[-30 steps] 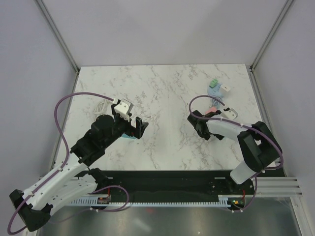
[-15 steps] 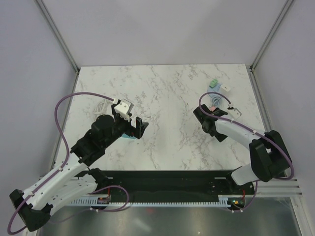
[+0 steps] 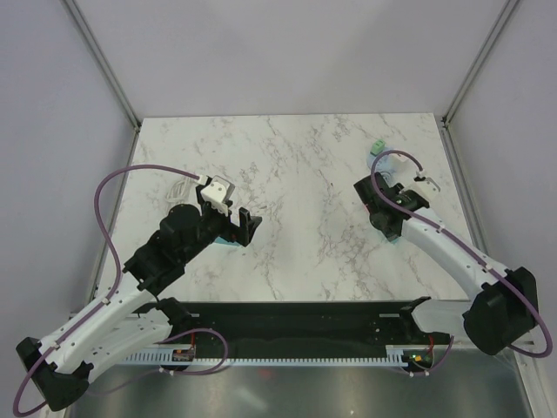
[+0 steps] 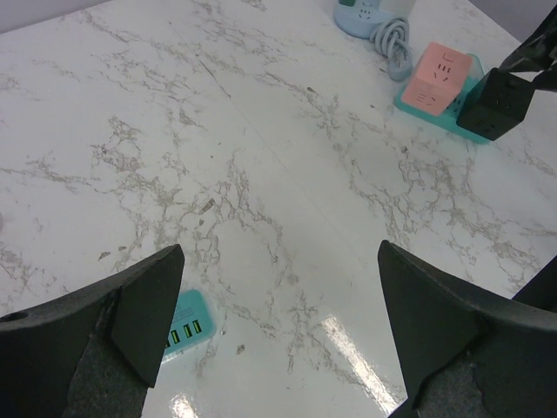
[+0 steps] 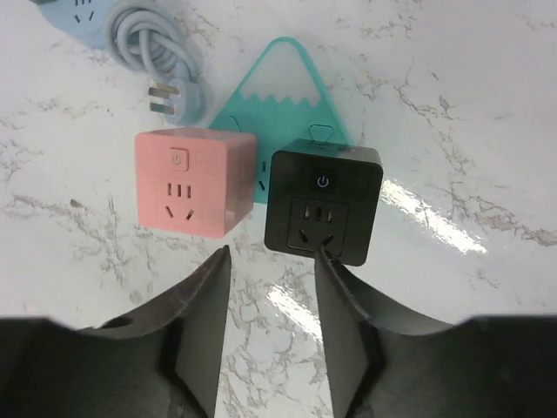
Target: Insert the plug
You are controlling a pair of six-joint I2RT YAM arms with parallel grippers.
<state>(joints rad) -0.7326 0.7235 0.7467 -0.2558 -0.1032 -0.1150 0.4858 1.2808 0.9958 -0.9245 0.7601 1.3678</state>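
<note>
Marble worktop carried the plug, flat near the pink socket cube. It looked light and rigid on a springy cable; its body seemed the best place to pinch. Right claw and left claw both gaped, empty.

Your left arm and right arm pair white link shells with black joint housings. A purple cable loops along each. A white camera block caps the left wrist. Both wrist views show your matte black, wedge-shaped fingers.
</note>
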